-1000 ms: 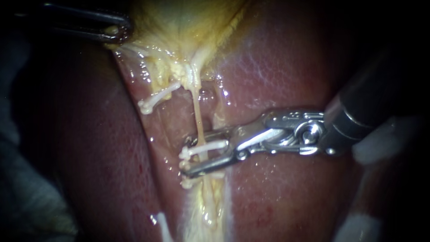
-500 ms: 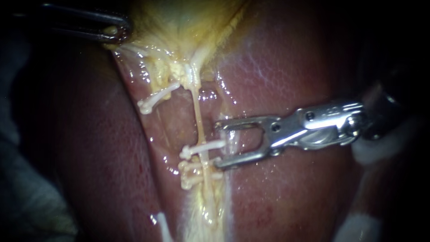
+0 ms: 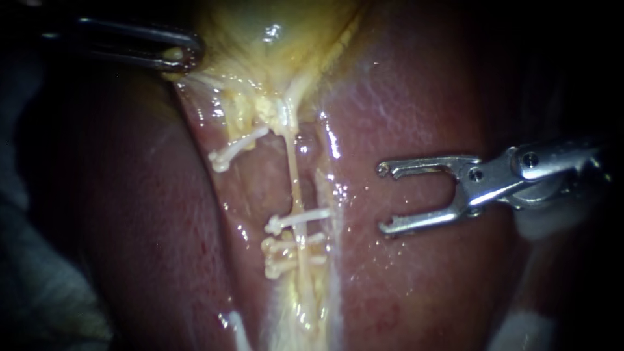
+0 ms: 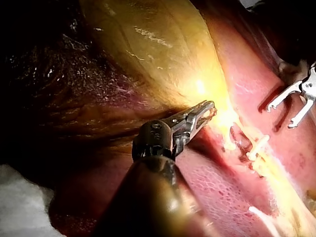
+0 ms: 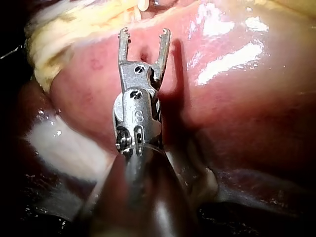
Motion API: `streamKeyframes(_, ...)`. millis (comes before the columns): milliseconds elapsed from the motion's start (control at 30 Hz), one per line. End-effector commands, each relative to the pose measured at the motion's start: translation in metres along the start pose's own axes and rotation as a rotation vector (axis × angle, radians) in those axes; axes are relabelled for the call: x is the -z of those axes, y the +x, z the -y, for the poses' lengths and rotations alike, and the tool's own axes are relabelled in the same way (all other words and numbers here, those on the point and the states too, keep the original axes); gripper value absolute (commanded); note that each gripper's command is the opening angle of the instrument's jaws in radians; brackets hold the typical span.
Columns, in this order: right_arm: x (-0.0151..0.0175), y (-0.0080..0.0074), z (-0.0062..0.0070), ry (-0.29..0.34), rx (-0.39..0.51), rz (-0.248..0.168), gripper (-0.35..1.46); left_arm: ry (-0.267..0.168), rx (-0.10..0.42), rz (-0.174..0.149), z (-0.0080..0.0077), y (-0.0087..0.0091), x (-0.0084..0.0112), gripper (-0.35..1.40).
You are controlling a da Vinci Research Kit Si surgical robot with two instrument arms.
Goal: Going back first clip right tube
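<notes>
The thin pale right tube (image 3: 294, 175) runs down from the yellow gallbladder (image 3: 273, 39) over the liver (image 3: 422, 97). A white clip (image 3: 300, 219) crosses it, with two more clips (image 3: 286, 255) close below. Another white clip (image 3: 235, 148) sits on the short left tube. My right instrument (image 3: 383, 199) hovers over the liver to the right of the clips, jaws open and empty; the right wrist view shows the same empty gap at the right instrument (image 5: 144, 33). My left instrument (image 3: 177, 55) holds the gallbladder's edge, jaws shut on it, as the left instrument (image 4: 207, 109) also shows.
Pale tissue (image 3: 520, 325) lies at the lower right and shows beside the right shaft. Gauze lies by the left shaft. Wet liver surface (image 5: 237, 89) spreads around the right instrument.
My right instrument has drawn back to the right, off the right tube, its jaws staying open. The clip stays on the tube. The left instrument keeps its hold.
</notes>
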Motion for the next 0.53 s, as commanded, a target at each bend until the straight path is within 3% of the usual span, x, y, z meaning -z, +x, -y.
streamKeyframes(33, -0.0001, 0.0, 0.0001, 0.0, 0.0, 0.001, 0.5, -0.001, 0.0, 0.006, 0.0002, -0.0003, -0.0006, -0.35)
streamKeyframes(233, -0.0001, 0.0, 0.0001, 0.0, 0.0, 0.001, 0.5, -0.008, 0.012, 0.026, 0.0013, -0.0017, -0.0033, -0.35)
streamKeyframes(533, -0.0002, 0.0003, 0.0003, 0.011, -0.001, 0.0, 0.5, -0.011, 0.013, 0.027, 0.0013, -0.0016, -0.0029, -0.35)
